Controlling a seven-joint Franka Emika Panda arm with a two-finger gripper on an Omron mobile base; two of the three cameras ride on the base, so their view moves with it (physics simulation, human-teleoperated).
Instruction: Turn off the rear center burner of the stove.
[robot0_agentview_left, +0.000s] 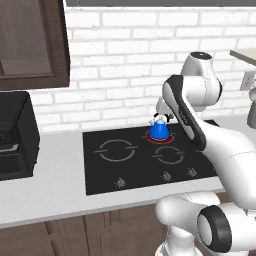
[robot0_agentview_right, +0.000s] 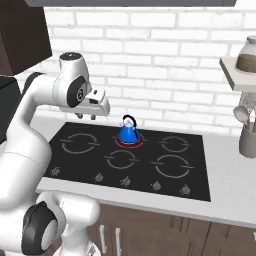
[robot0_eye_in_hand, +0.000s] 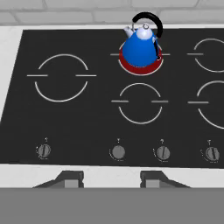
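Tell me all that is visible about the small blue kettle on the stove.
The kettle is small, with a glossy blue rounded body, a white lid with a small knob, a short white spout and a black arched handle. It stands upright on the rear center burner, whose red glow shows as a ring around its base, on the black glass stove near the brick wall. Nothing else touches it.

Even, bright, shadowless rendered light reaches me; the glossy black glass stove (robot0_eye_in_hand: 87, 122) shows no glare, edges slightly soft.
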